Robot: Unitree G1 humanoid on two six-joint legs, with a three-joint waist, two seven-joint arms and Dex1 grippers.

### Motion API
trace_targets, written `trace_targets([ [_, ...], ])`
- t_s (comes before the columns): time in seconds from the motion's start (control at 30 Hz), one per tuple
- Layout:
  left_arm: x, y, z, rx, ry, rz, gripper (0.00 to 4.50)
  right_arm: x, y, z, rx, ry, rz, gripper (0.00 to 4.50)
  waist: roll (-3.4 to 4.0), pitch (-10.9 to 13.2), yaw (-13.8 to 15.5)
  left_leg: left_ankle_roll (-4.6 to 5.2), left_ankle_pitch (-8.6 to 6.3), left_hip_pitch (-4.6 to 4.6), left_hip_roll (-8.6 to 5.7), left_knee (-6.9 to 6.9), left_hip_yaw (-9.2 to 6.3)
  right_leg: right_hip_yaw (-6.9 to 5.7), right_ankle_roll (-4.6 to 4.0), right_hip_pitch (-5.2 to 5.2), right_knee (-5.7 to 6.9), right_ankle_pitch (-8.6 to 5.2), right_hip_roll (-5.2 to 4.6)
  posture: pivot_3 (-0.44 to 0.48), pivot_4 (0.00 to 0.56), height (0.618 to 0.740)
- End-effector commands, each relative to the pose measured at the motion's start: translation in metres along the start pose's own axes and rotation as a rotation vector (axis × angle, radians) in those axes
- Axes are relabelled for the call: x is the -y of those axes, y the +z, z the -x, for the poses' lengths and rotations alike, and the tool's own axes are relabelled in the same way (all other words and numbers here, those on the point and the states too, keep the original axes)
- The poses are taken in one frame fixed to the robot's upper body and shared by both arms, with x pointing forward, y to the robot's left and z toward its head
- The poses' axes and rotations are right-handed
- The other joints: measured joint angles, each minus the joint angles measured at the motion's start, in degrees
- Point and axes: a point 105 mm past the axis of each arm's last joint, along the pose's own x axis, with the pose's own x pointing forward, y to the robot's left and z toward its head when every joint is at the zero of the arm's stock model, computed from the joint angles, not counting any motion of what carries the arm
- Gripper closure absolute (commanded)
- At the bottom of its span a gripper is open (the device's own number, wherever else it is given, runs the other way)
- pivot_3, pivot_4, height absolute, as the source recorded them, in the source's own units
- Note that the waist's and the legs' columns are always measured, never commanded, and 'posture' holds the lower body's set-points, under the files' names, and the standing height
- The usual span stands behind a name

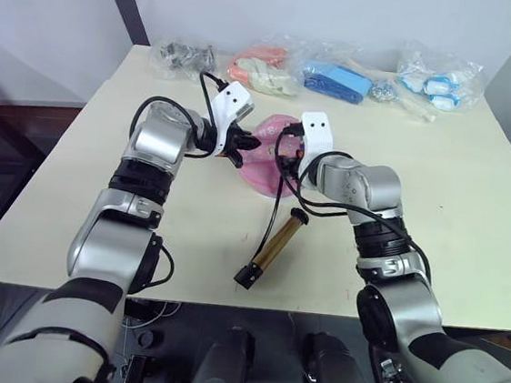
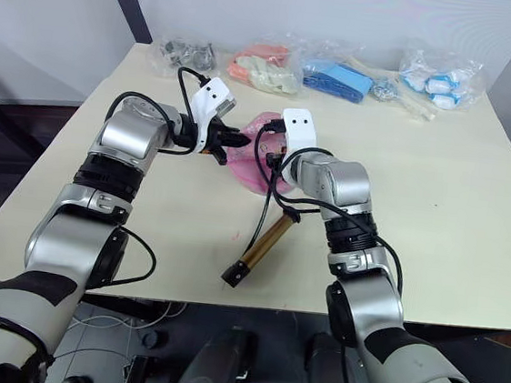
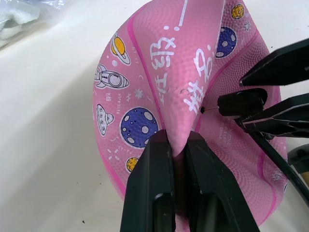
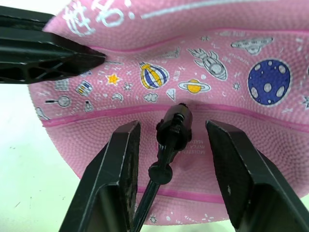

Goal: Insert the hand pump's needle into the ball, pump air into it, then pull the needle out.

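Observation:
The pink ball (image 3: 154,67) with cartoon prints lies partly collapsed on the table's middle (image 1: 263,167). My left gripper (image 3: 178,140) is shut on a raised fold of the ball's skin. The needle's black fitting (image 4: 176,121) sits against the ball's valve, and a short bit of pin (image 3: 207,110) shows at the valve. My right gripper (image 4: 173,126) is open, one finger on each side of the fitting without touching it. The gold hand pump (image 1: 278,240) lies on the table in front of the ball. Its black hose (image 1: 277,201) runs up to the fitting.
Clear bags line the table's far edge: grey metal parts (image 1: 186,56), orange and white items (image 1: 264,69), blue items (image 1: 336,79), white-blue items (image 1: 436,82). The table's front edge (image 1: 226,300) lies just beyond the pump's black end.

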Motion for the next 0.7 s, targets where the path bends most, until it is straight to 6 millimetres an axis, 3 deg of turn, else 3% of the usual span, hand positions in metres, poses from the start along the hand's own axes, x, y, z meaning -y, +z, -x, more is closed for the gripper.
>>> trace_targets([
  [0.03,0.0063,-0.0158,-0.0081,-0.052,-0.017,0.022,4.50,-0.0067,0.0197,0.0036,0.065,0.002,0.011,2.38,0.00,0.0,0.0,0.00,0.00,0.00,0.00,0.00,0.00,0.00,0.01,0.00,0.00,0.00,0.00,0.000,0.150,0.740],
  [0.33,0.0069,-0.0176,-0.0082,-0.053,-0.019,0.025,4.50,-0.0068,0.0199,-0.0003,0.068,-0.007,0.003,2.38,0.00,0.0,0.0,0.00,0.00,0.00,0.00,0.00,0.00,0.00,0.05,0.00,0.00,-0.03,0.00,0.000,0.150,0.740],
  [0.43,0.0072,-0.0183,-0.0081,-0.054,-0.019,0.025,4.50,-0.0060,0.0208,-0.0021,0.072,-0.011,0.006,3.08,0.01,0.0,-0.1,0.00,0.00,0.00,0.00,-0.01,0.00,0.00,0.05,0.00,0.00,-0.03,0.00,0.000,0.150,0.740],
  [0.53,0.0073,-0.0193,-0.0079,-0.056,-0.020,0.026,4.50,-0.0058,0.0221,-0.0035,0.074,-0.013,0.017,4.13,0.01,0.0,-0.2,0.00,0.00,0.00,0.00,-0.01,0.00,0.01,0.05,0.00,0.00,-0.03,0.00,0.000,0.150,0.740],
  [0.7,0.0070,-0.0214,-0.0073,-0.062,-0.018,0.025,4.50,-0.0067,0.0249,-0.0044,0.078,-0.011,0.063,4.13,0.01,0.0,-0.4,0.00,0.00,0.01,0.00,-0.02,0.00,0.01,0.09,-0.01,-0.01,-0.06,0.00,0.000,0.150,0.740],
])
